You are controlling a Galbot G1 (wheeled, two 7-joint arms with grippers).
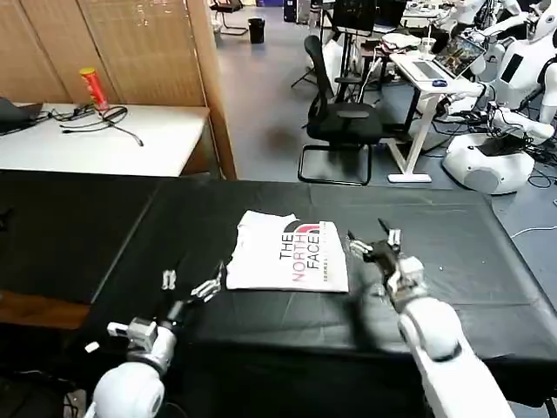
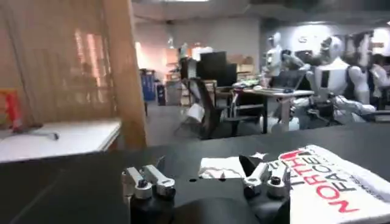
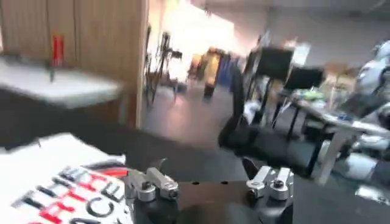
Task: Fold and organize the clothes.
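On the black desk [image 1: 452, 261] lies the folded T-shirt [image 1: 287, 257], logo up, between both open, empty end effectors, left [image 1: 187, 286] and right [image 1: 372, 244]; best to square its edges gently.

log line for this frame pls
shirt: folded, logo up, on black table | left gripper: open, beside shirt | right gripper: open, beside shirt

Between my left gripper [image 1: 188, 285] and my right gripper [image 1: 375, 241], both spread wide, the only obstacle is the folded T-shirt [image 1: 290, 255], lying just beside each. Outward of either one the black table [image 1: 461, 261] is bare cloth, so I can pass freely. Beyond my fingers, past the far edge, an office chair [image 1: 340, 117] stands well apart.
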